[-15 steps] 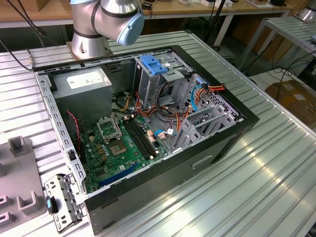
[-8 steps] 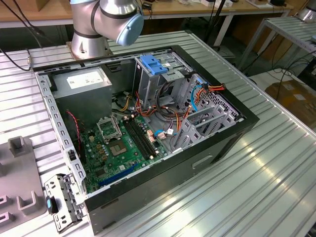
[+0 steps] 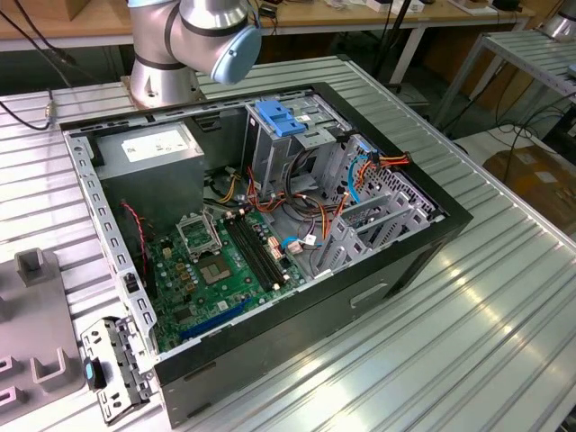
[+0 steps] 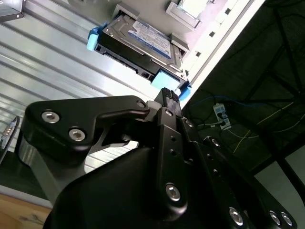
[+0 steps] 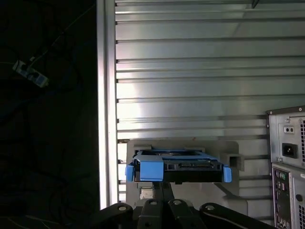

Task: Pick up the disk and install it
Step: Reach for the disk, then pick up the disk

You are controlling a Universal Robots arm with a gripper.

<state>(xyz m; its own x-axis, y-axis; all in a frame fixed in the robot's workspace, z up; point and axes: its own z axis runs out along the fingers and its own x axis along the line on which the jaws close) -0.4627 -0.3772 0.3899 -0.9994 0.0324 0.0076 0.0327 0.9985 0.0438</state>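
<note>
Jaws closed, near one disk (image 5: 176, 167), one holder (image 5: 231, 149).

The disk (image 4: 138, 45), a flat grey-metal drive, lies level and label-up on a grey holder (image 5: 209, 145). A blue bracket (image 5: 151, 170) runs along its edges. It sits close beside the worktop's (image 5: 190, 71) edge.

The exterior view looks steeply down on the open computer case (image 3: 270, 234) from high off one corner, my arm's base (image 3: 160, 79) beyond the case. Both wrist views ride close behind my end effector (image 5: 164, 188), facing along it to the disk (image 5: 177, 167) near the case's rear, sharing that disk and the ribbed table (image 5: 190, 71).
</note>
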